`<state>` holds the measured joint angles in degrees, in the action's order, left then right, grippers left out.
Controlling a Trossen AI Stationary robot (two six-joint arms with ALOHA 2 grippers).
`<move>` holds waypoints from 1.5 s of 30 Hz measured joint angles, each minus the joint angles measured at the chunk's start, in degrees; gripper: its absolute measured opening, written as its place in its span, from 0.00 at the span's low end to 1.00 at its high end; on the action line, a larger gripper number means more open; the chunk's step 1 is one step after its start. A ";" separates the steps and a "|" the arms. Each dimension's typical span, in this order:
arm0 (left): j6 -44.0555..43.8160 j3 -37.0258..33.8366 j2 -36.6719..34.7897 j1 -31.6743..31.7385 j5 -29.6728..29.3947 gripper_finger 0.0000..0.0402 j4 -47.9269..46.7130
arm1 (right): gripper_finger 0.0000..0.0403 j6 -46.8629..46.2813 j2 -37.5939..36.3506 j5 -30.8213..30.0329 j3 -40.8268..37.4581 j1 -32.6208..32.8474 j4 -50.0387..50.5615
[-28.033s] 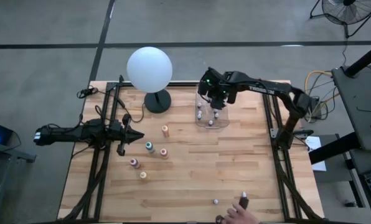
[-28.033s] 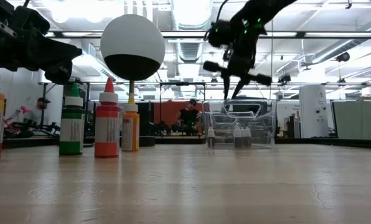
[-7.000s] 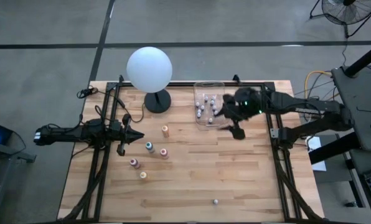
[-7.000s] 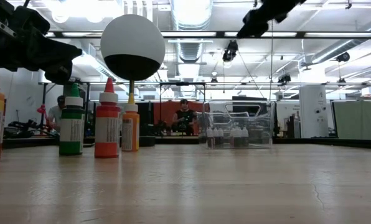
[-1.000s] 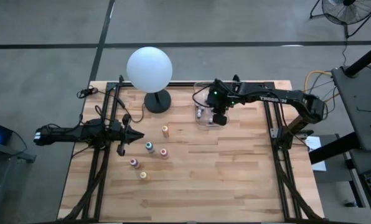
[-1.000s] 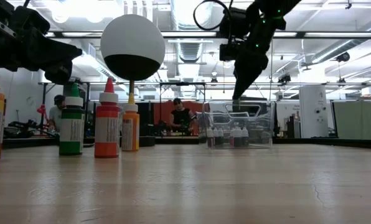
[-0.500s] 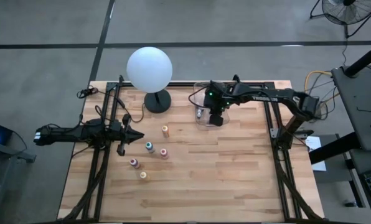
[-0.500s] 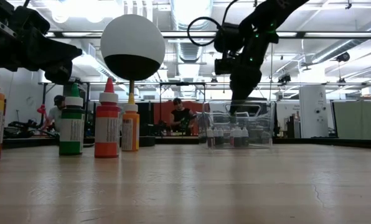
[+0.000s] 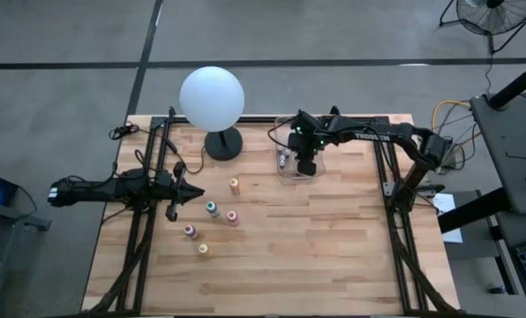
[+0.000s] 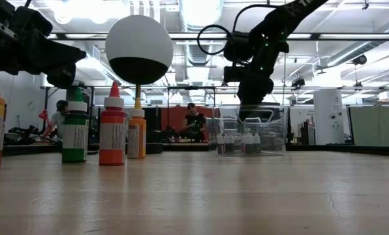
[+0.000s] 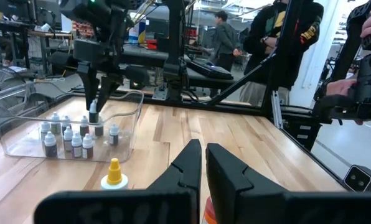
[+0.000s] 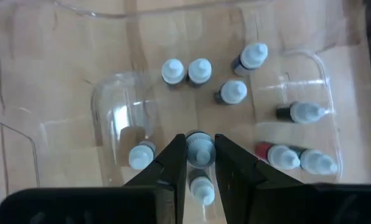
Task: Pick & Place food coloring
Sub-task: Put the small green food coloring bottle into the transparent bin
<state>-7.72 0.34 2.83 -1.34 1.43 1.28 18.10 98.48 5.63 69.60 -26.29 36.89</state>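
One small dropper bottle (image 12: 200,151) sat gripped in the right gripper (image 12: 200,163) jaws over the bin (image 12: 61,124); light, slick plastic, best pinched mid-body. Left gripper (image 11: 200,163) jaws closed, empty.

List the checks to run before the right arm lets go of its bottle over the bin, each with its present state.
1. Right claw shut on the small white-capped dropper bottle: ok.
2. Bottle is above the inside of the clear plastic bin, not its rim: ok.
3. Landing spot under the bottle is free: not ok; another small bottle lies just beside it.
4. Bottle low enough to release without toppling: cannot tell; in the left wrist view it hangs within the walls, base height unclear.
5. Left claw shut, waiting clear of the bin: ok.
6. Larger coloured bottles on the wooden table, still to collect: ok.
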 joint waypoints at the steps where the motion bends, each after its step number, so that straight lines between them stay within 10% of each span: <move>1: 0.02 0.00 0.00 0.01 -0.01 0.00 0.00 | 0.14 0.43 0.00 0.48 0.00 -0.17 -0.31; 45: 0.02 0.00 0.00 0.00 0.00 0.00 0.00 | 0.15 9.01 13.40 -1.29 7.15 -6.82 -3.24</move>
<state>-7.70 0.34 2.83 -1.34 1.43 1.28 27.11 111.87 4.34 76.75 -33.10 33.65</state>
